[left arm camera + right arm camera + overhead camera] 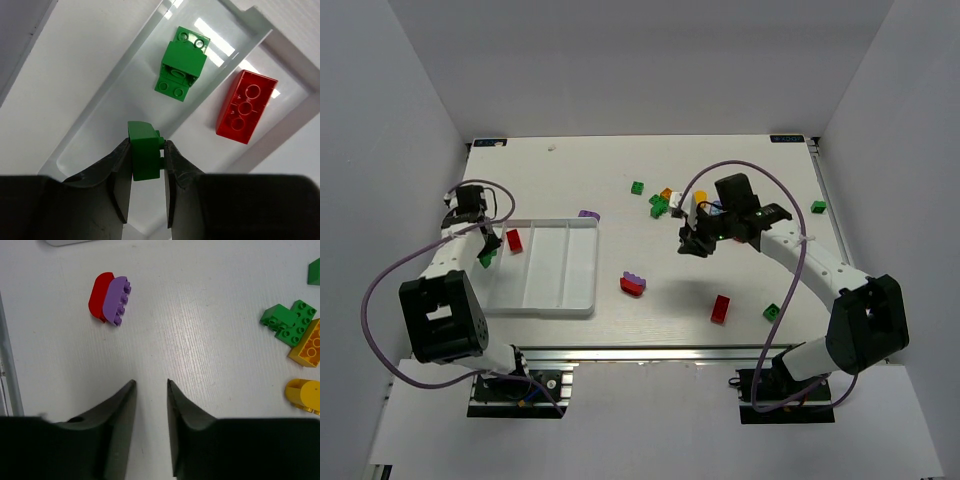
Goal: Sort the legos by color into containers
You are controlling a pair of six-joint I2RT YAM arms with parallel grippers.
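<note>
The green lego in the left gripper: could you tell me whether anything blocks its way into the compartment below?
Nothing visible does: the tray floor beneath the held lego is bare; the other green legos lie farther along.

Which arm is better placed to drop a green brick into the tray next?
Left. The left claw pinches a small green studded plastic brick over the shallow white plastic tray, above its compartment holding stacked green bricks. The right claw stands empty above bare table.

White table (pixel 620 160) carries the tray (pixel 575 270) at its left. Loose legos (pixel 721 308) lie scattered centre and right, a red-purple pair (pixel 633 285) near the tray.
</note>
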